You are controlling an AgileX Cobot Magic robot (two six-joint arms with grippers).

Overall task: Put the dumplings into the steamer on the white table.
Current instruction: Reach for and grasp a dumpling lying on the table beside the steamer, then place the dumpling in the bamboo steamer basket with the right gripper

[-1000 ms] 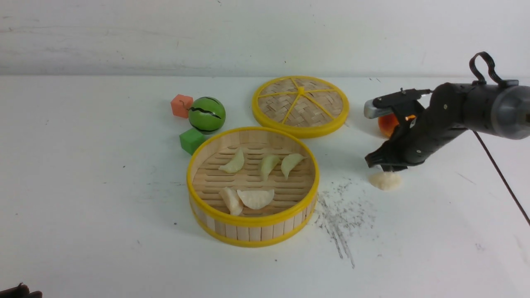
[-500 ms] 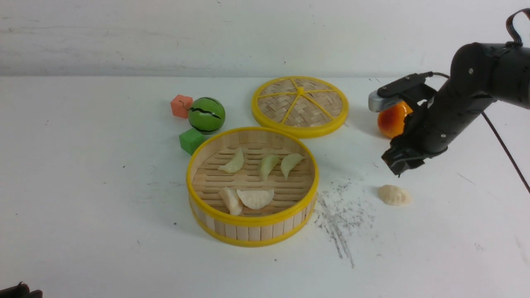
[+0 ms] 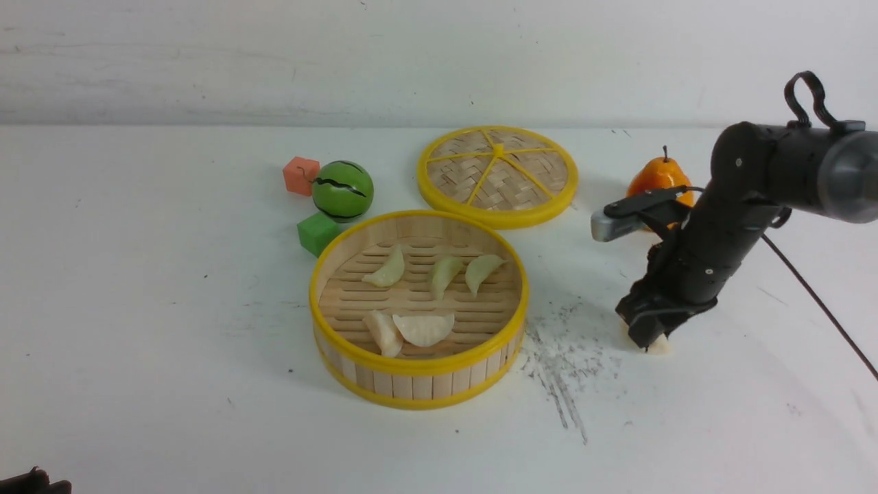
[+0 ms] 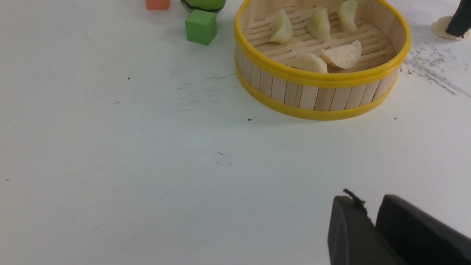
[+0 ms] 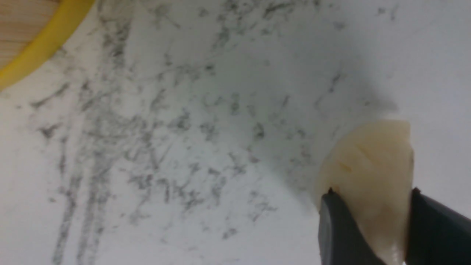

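1. Scuffed and speckled, the white table (image 3: 171, 384) carries everything, with a pale wall behind it.
2. The last dumpling (image 5: 368, 176) lies on the table to the right of the steamer (image 3: 418, 363), beside the dark scuffs and apart from the yellow rim.
3. The right gripper (image 3: 648, 336) stands over it, jaws pressed against both its sides, clamping it low on the surface.
4. Five dumplings (image 3: 425, 329) lie on the steamer's slatted floor, so this looks like the final pickup.
5. The next move calls for a lift clear of the rim, a carry leftward, and a release over bare slats.
6. The left gripper (image 4: 371, 228) hangs high near the front, jaws together on nothing.
7. Beyond lie the lid (image 3: 497, 171) and the pear (image 3: 658, 180).
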